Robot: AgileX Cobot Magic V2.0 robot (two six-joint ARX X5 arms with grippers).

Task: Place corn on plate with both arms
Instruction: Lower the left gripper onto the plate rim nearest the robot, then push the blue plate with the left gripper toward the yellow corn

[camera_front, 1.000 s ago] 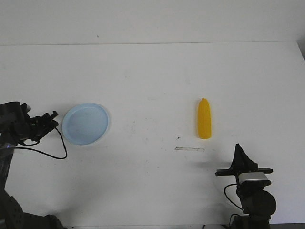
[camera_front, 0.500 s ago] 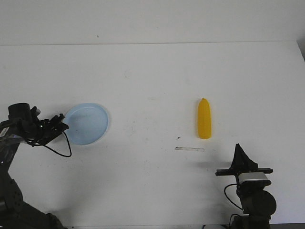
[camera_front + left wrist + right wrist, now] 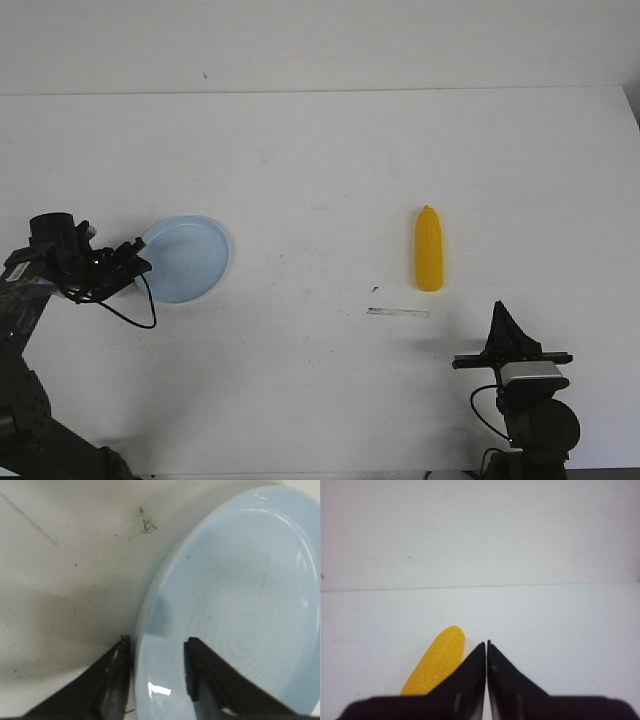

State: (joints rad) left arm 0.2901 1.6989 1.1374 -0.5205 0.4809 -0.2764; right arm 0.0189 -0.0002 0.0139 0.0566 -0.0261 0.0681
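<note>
Here, with the left gripper (image 3: 156,652) spread astride the plate (image 3: 185,258) rim at 9 o'clock and the right gripper (image 3: 486,652) pressed together, you grasp the corn (image 3: 429,250), lying at 3 o'clock, mid-length, since it looks rigid, light and bumpy.

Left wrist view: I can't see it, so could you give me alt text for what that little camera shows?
Two black fingers of the left gripper straddle the rim of a light blue plate, one finger over the plate, the other outside it. The plate rests on a scuffed white table and fills most of the frame.
</note>
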